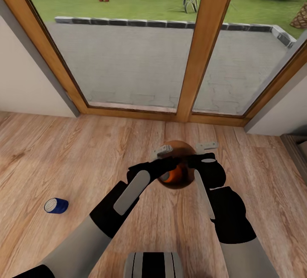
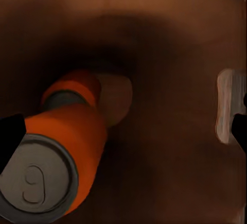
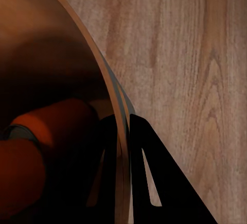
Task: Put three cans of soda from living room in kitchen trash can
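Orange soda can (image 2: 62,152) inside bin (image 3: 62,44), right hand (image 3: 123,131) on rim.

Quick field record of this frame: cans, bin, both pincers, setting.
setting: wood-plank floor by wood-framed glass doors
bin: trash can on floor between the arms
orange can: orange soda can inside the bin
blue can: blue soda can standing on floor, left of left arm
left pincer: over the bin, open
right pincer: shut on bin rim
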You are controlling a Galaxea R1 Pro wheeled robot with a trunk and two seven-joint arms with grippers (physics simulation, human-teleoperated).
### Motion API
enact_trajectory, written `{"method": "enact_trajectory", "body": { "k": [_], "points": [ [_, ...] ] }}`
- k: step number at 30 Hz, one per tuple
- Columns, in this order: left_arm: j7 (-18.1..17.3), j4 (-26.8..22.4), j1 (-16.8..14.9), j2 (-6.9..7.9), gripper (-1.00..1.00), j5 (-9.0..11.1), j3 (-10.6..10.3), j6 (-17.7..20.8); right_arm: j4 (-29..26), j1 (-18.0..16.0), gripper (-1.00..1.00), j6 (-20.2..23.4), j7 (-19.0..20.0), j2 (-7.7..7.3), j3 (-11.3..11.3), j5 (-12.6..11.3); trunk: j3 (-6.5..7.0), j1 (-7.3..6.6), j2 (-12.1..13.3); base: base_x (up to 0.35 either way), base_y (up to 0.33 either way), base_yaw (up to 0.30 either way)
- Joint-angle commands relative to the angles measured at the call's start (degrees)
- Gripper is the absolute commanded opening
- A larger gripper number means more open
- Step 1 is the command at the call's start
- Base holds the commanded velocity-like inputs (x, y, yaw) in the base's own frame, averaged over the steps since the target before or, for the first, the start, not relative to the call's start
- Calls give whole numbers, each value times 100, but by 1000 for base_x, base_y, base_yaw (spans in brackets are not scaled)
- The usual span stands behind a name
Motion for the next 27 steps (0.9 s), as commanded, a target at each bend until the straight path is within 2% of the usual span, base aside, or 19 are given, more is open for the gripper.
{"method": "enact_trajectory", "body": {
  "k": [1,5,6,7,9,11,12,14,15,16,18,20,22,23,24,25,26,27],
  "points": [
    [-16,-46,3,0,100,9,0,10,-3,-1,-100,0,21,1,-1,35,0,-1,0,0,0,0],
    [-216,-533,8,0,100,19,7,244,-3,-1,-100,0,21,1,-1,35,0,-1,0,0,0,0],
    [-237,-721,10,0,100,20,19,435,-3,-1,-100,0,21,-2,-1,35,0,-1,0,0,0,0],
    [-259,-948,14,66,100,26,34,713,-3,-1,-100,0,21,-5,-1,35,0,-1,0,0,0,0],
    [-282,-1252,16,519,100,193,48,984,-3,-1,-100,0,21,-7,-1,35,0,-1,0,0,0,0],
    [-321,-1543,17,1211,100,769,50,1130,-3,-1,-100,0,21,-8,-1,35,0,-1,0,0,0,0],
    [-353,-1591,18,1413,100,932,48,1149,-3,-1,-100,0,21,-8,-1,35,0,-1,0,0,0,0],
    [-421,-1647,18,1689,100,1113,49,1168,-3,-1,-100,0,21,-8,-1,35,0,-1,0,0,0,0],
    [-437,-1656,16,1739,100,1138,51,1171,-3,-1,-100,0,21,-8,-1,35,0,-1,0,0,0,0],
    [-477,-1679,17,1888,100,1199,57,1177,-3,-1,-100,0,20,-8,-1,35,0,-1,0,0,0,0],
    [-554,-1689,16,2080,100,1262,60,1180,-3,-1,-100,0,21,-12,-8,35,0,-1,0,0,0,0],
    [-761,-1696,17,2267,100,1284,64,1181,-3,-1,-100,0,21,-15,-14,35,0,-1,0,0,0,0],
    [-934,-1700,17,2380,100,1292,66,1181,-3,-1,-100,0,21,-16,-16,35,0,-1,0,0,0,0],
    [-1190,-1708,18,2545,100,1306,70,1182,-3,-1,-100,0,21,-16,-17,35,0,-1,0,0,0,0],
    [-1484,-1712,18,2743,100,1336,72,1182,-3,-1,-100,0,21,-16,-14,35,0,-1,0,0,0,0],
    [-2501,-1698,22,3484,100,1587,73,1157,-3,-1,-100,0,21,-17,-14,35,0,-1,0,0,0,0],
    [-2893,-1676,24,3815,100,1755,70,1144,-3,-1,-100,0,21,-17,-16,35,0,-1,0,0,0,0],
    [-3584,-1636,26,4584,100,2259,52,1108,-3,-1,-100,0,21,-14,-14,35,0,-1,0,0,0,0]
  ]
}}
